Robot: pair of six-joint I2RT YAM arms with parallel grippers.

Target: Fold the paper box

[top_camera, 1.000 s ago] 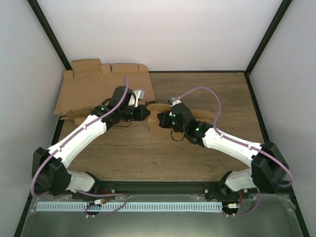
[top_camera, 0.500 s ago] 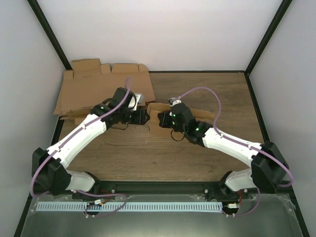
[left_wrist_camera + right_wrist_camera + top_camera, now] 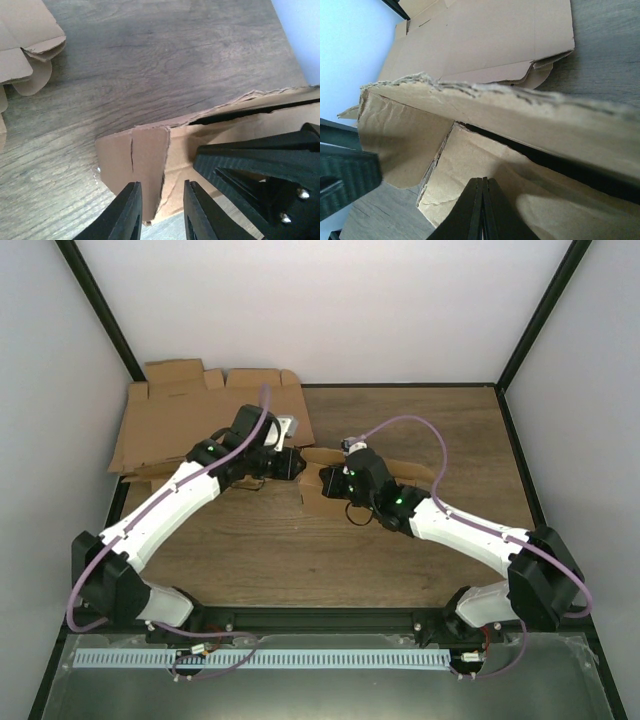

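Your left gripper [image 3: 291, 462], seen from above, sits at the 9 o'clock end of the paper box [image 3: 311, 498]. The box lies near the middle of the table [image 3: 400, 550]. The right gripper [image 3: 325, 483] reaches in from 4 o'clock and covers most of it. You see only brown scraps of the box on either side of that arm, so its outline cannot be read here. The pile of flat blanks [image 3: 175, 425] lies at 10 o'clock, partly under the left arm and running up against the back wall. From this height you cannot judge either set of jaws.

On the left wrist camera the two fingers stand apart. The box's torn end flap reaches down between them, and nothing is pinched. The flap's lower corner ends just above the frame edge. The right gripper's black tip comes in from 3 o'clock, against the box's inner face.

On the right wrist camera the fingers are pressed tight together, tip on the box's floor panel. You cannot see whether any cardboard is caught between them. A ragged raised wall crosses the view and hides what lies behind it at 3 o'clock.
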